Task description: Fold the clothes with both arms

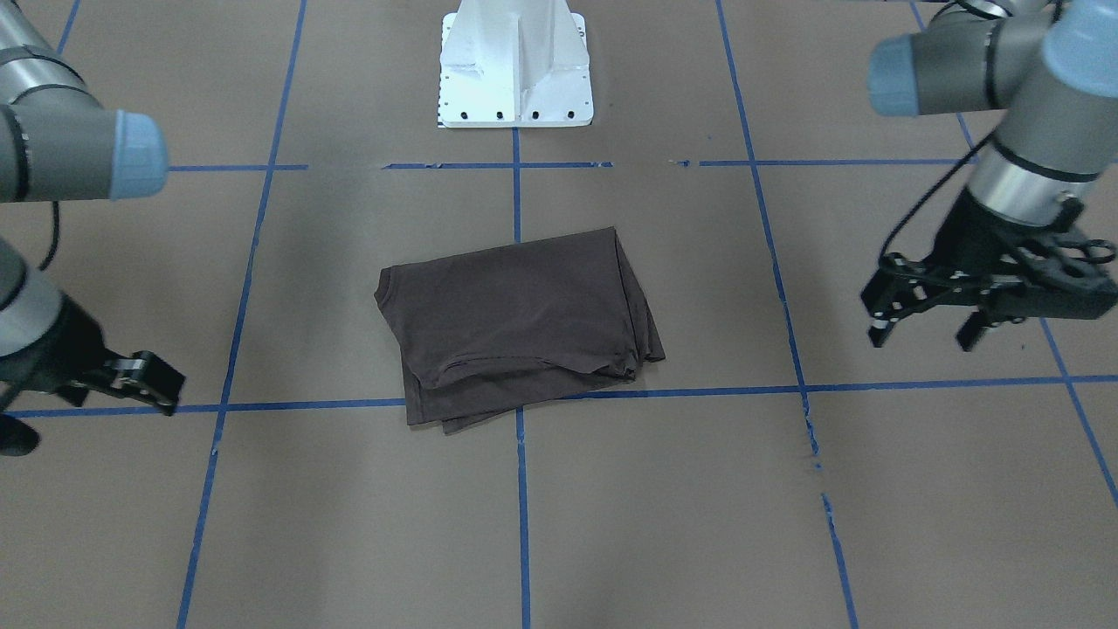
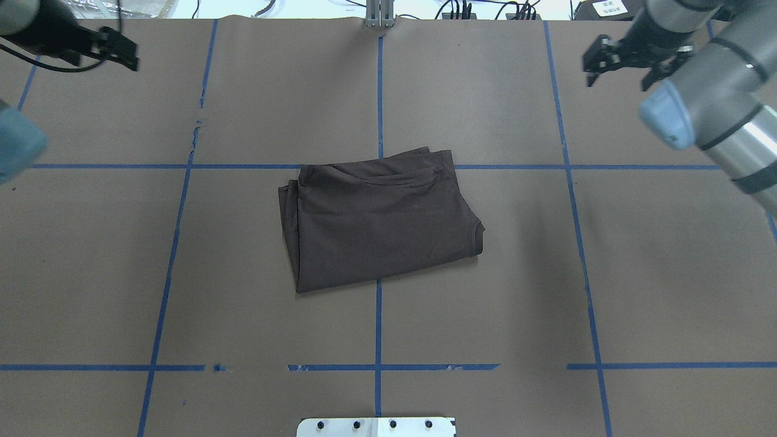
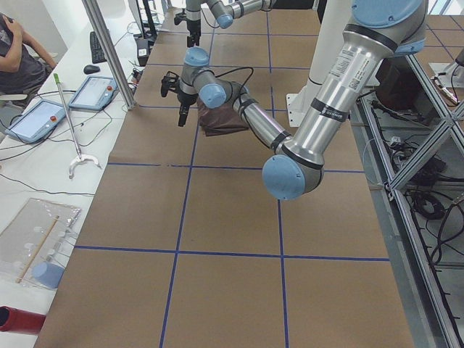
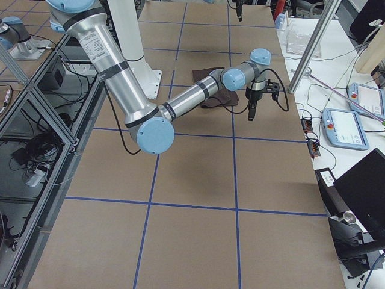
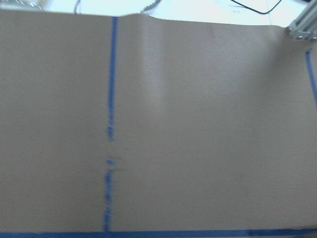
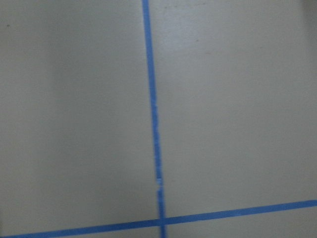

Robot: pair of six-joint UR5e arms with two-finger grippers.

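Note:
The dark brown T-shirt lies folded into a rough rectangle at the middle of the table, with neither gripper touching it. My left gripper hangs above the table well off to the shirt's side, open and empty, its fingers spread. On the opposite side my right gripper also hovers open and holds nothing. The right wrist view shows only brown table paper and blue tape. In the exterior left view the shirt is partly hidden behind the left arm.
The white pedestal base stands at the robot's edge. Blue tape lines grid the brown paper. Beside the far edge are pendants and a seated person. Cables and equipment lie off the table.

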